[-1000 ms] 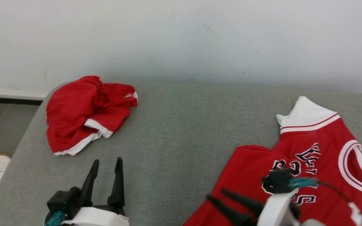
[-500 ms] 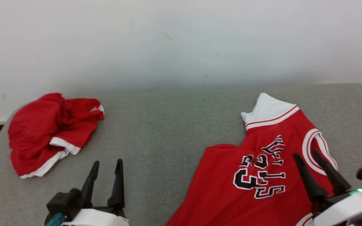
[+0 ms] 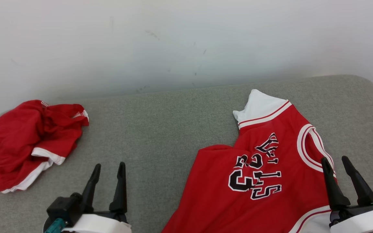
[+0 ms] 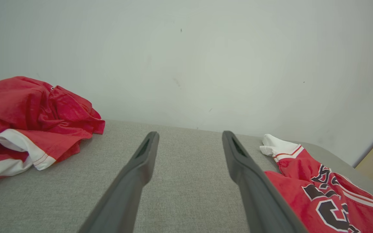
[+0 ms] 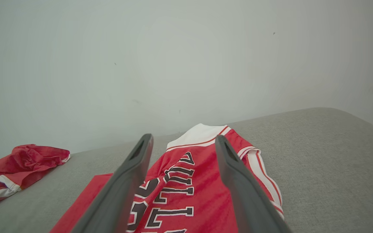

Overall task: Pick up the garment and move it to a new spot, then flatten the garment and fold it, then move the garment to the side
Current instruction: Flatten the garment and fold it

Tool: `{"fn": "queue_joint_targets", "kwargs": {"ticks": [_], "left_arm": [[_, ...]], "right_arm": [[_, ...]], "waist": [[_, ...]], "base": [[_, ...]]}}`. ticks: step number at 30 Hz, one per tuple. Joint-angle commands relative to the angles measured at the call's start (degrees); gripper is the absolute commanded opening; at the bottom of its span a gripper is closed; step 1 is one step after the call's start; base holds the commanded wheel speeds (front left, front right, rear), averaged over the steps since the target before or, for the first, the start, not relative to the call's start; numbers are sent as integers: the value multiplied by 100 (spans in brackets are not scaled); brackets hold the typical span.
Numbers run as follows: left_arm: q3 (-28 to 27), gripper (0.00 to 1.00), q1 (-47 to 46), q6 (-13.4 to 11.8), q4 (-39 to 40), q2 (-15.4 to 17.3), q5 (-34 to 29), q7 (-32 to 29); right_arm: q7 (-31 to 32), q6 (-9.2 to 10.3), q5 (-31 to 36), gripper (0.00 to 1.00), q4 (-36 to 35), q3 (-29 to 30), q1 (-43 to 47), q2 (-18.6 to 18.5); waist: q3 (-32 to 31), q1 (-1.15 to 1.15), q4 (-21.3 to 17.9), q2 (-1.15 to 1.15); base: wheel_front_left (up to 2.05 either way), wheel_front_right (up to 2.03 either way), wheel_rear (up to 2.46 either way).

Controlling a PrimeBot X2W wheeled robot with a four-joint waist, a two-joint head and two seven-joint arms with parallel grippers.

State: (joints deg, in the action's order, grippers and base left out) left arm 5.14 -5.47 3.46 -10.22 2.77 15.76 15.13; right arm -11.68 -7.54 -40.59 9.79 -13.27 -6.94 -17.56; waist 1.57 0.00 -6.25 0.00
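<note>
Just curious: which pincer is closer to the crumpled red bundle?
Left. The left pincer is just right of the bundle; the right pincer is at the jersey, far across.

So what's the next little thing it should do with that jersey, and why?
Probably lower the right hand onto the jersey near its right edge and close on the cloth. That hand and the left hand are both open and empty, the right one hovers over that side, and the jersey lies skewed and not yet flat, so it seems to need pulling straight.

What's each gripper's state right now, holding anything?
Left gripper: jaws open, holding nothing.
Right gripper: jaws open, holding nothing.
</note>
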Motion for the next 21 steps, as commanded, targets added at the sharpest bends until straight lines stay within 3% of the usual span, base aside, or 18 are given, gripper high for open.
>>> {"fn": "queue_joint_targets", "kwargs": {"ticks": [1, 13, 21], "left_arm": [[-15, 100, 0, -3, 20, 23, -16, 2], [62, 100, -78, 57, -32, 22, -35, 2], [590, 100, -759, 271, -579, 22, -130, -75]], "right_arm": [[-25, 11, 73, 100, -31, 50, 82, 25], [69, 11, 334, 100, -74, 253, 143, 103], [84, 11, 370, 100, -34, 367, 21, 173]], "waist": [[5, 0, 9, 0], [55, 0, 83, 0], [203, 0, -85, 0]], "base": [[0, 0, 0], [0, 0, 0], [0, 0, 0]]}}
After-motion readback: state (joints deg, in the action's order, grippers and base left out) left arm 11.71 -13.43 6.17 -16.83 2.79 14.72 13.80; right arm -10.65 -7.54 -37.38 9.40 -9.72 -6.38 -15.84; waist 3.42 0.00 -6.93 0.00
